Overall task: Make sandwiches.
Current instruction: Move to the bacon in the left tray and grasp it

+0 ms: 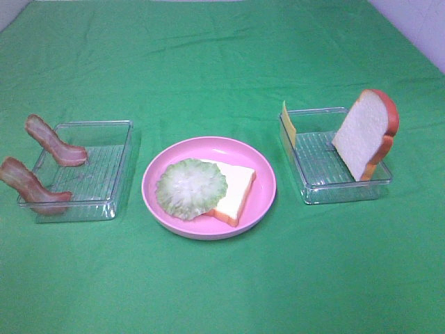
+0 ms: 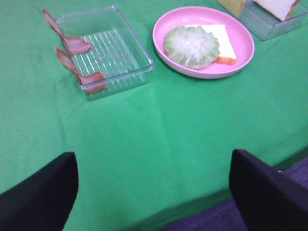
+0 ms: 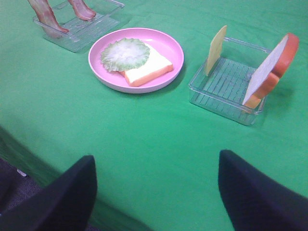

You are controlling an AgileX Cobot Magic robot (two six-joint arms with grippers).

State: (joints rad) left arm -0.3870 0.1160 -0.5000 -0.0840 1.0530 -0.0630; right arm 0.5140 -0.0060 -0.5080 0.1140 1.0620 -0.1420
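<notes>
Looks like a robot test bench in a lab, not a real kitchen. Spread all over with a green cloth; laid out with toy bread and toy bacon in a left tray, a right tray and on a pink plate between them.

Beyond the right hand, its dark fingers spread wide over the green surface, a pink plate at twelve o'clock bore a flat bread slice partly under lettuce, bacon strips stood in a clear tray at eleven, and a second tray at one held an upright cheese slice and a leaning bread slice.
</notes>
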